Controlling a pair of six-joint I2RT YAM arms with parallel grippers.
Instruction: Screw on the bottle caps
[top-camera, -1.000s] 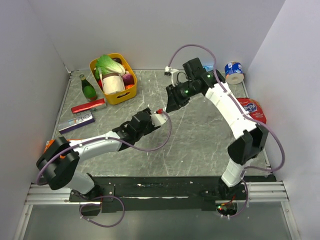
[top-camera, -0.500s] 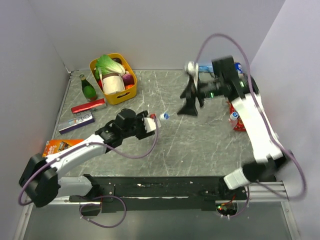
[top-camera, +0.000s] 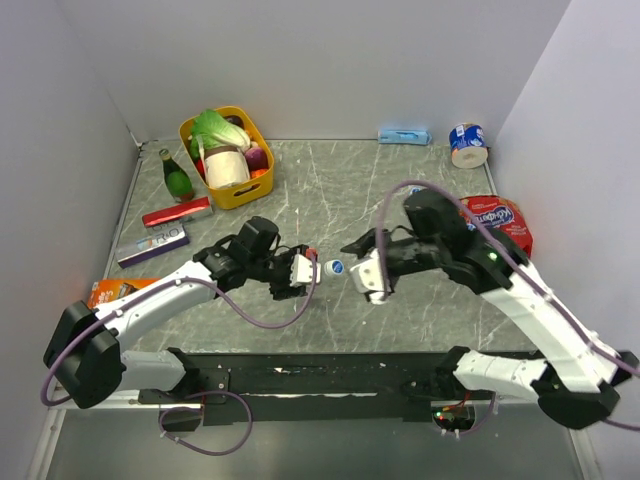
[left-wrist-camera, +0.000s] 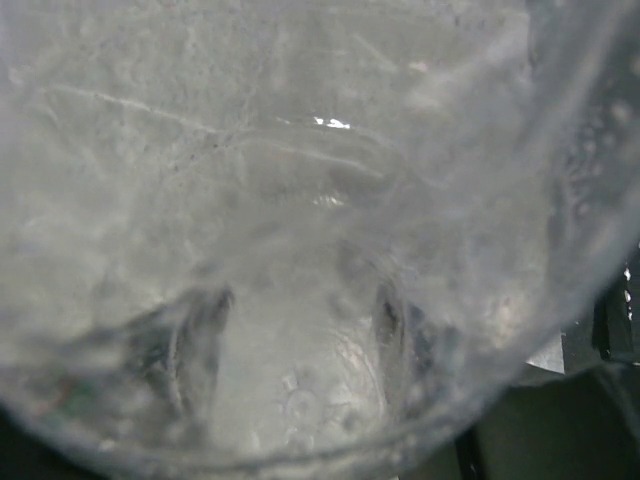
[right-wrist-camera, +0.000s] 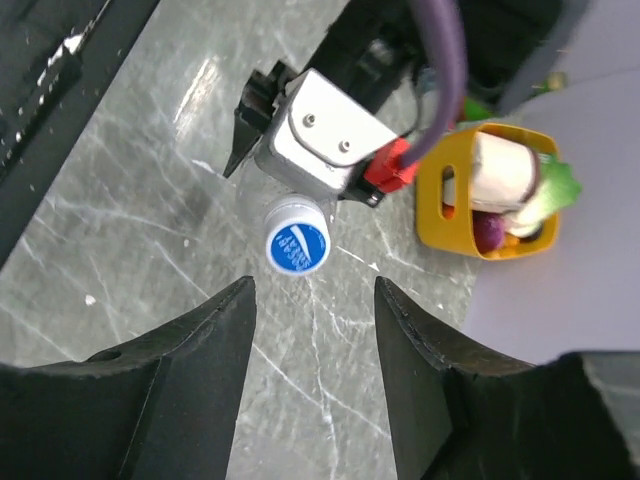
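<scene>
A small clear bottle (left-wrist-camera: 300, 180) fills the left wrist view, and my left gripper (top-camera: 300, 268) is shut on it, holding it on its side just above the table. My fingers (left-wrist-camera: 200, 335) show dimly through the plastic. A blue cap (top-camera: 336, 267) with a whitish mark sits on the bottle's neck, pointing right. My right gripper (top-camera: 352, 262) faces it from the right, open. In the right wrist view the cap (right-wrist-camera: 297, 247) lies just beyond the tips of the right gripper (right-wrist-camera: 315, 290), nearer the left finger, touching neither. No other caps show.
At the back left stand a yellow basket (top-camera: 247, 190) of groceries and a green glass bottle (top-camera: 177, 177). A red pack (top-camera: 177, 211), a purple box (top-camera: 152, 246) and an orange pack (top-camera: 110, 291) lie at the left. A tape roll (top-camera: 467, 145) and a red bag (top-camera: 500, 218) sit at the right.
The right arm has swung from the back right down to the middle and now faces the cap. The left arm has carried the bottle slightly right and nearer.
</scene>
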